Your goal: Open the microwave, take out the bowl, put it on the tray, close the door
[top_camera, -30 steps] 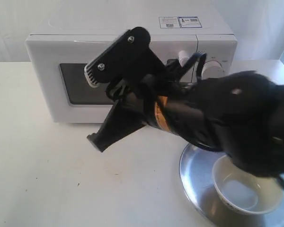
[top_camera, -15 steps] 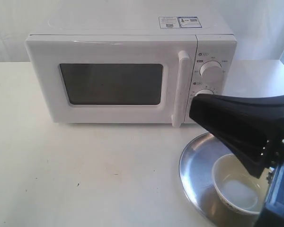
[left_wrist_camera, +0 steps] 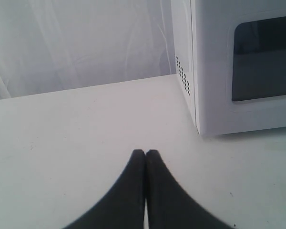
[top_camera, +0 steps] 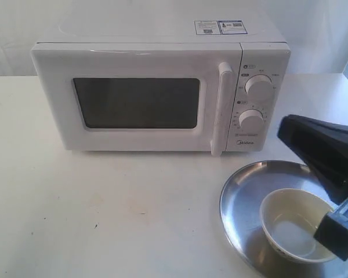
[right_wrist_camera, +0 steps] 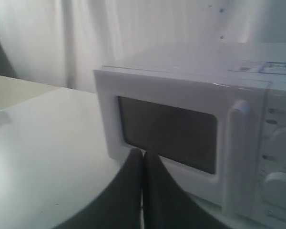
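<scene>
The white microwave (top_camera: 156, 58) stands at the back of the table with its door (top_camera: 136, 65) closed and the bar handle (top_camera: 223, 107) flush against the front. On the steel tray (top_camera: 239, 197) at the front right rests the cream bowl (top_camera: 296, 231), upright and empty. My right gripper (top_camera: 284, 132) hangs at the right edge above the tray, shut on nothing, pointing at the microwave (right_wrist_camera: 181, 86) as its wrist view (right_wrist_camera: 143, 152) shows. My left gripper (left_wrist_camera: 145, 152) is shut and empty over bare table, left of the microwave's side wall (left_wrist_camera: 186, 71).
Two round knobs (top_camera: 258, 88) sit on the microwave's control panel. A pale curtain hangs behind the table. White tabletop (top_camera: 104, 214) stretches in front of the microwave.
The right arm has swung away from in front of the door to the right edge, uncovering the closed door and knobs. Bowl and tray have not moved.
</scene>
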### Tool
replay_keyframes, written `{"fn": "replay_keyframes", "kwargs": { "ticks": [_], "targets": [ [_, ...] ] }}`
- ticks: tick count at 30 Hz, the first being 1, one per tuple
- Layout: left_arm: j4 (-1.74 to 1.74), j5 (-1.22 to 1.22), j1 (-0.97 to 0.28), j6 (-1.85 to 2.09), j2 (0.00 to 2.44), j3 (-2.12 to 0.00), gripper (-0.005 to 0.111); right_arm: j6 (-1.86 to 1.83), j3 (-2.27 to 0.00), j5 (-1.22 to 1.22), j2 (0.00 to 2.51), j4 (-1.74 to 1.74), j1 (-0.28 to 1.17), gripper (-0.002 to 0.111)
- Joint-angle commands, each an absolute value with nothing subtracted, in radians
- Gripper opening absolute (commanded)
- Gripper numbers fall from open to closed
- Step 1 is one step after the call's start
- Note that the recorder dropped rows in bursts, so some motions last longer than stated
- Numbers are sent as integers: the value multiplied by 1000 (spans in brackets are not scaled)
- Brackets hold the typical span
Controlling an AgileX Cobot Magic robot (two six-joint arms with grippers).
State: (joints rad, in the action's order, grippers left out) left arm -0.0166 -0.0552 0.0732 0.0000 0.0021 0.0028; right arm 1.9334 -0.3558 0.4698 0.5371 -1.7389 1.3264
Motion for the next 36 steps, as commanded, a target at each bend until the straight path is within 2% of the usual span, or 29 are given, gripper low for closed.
{"fn": "replay_keyframes", "kwargs": {
  "ticks": [1, 4, 13, 16, 21, 28, 34, 36],
  "targets": [
    [-7, -59, 69, 0, 0, 0, 0, 1934, -262, 567, 455, -1744, 1326, 0],
    [-7, -59, 69, 0, 0, 0, 0, 1934, -210, 498, 356, -1744, 1221, 0],
    [-7, -59, 69, 0, 0, 0, 0, 1926, -136, 249, 172, -1744, 648, 0],
    [-7, -59, 69, 0, 0, 0, 0, 1877, -125, 160, 157, -1744, 549, 0],
    [-7, -59, 69, 0, 0, 0, 0, 1776, -103, 46, 178, -1744, 537, 0],
    [-7, -59, 69, 0, 0, 0, 0, 1909, -30, 214, 185, -1744, 537, 0],
    [-7, -59, 69, 0, 0, 0, 0, 1896, -9, 273, 185, -1744, 537, 0],
    [-7, -59, 69, 0, 0, 0, 0, 1784, -7, 317, 183, -1621, 537, 0]
  ]
}}
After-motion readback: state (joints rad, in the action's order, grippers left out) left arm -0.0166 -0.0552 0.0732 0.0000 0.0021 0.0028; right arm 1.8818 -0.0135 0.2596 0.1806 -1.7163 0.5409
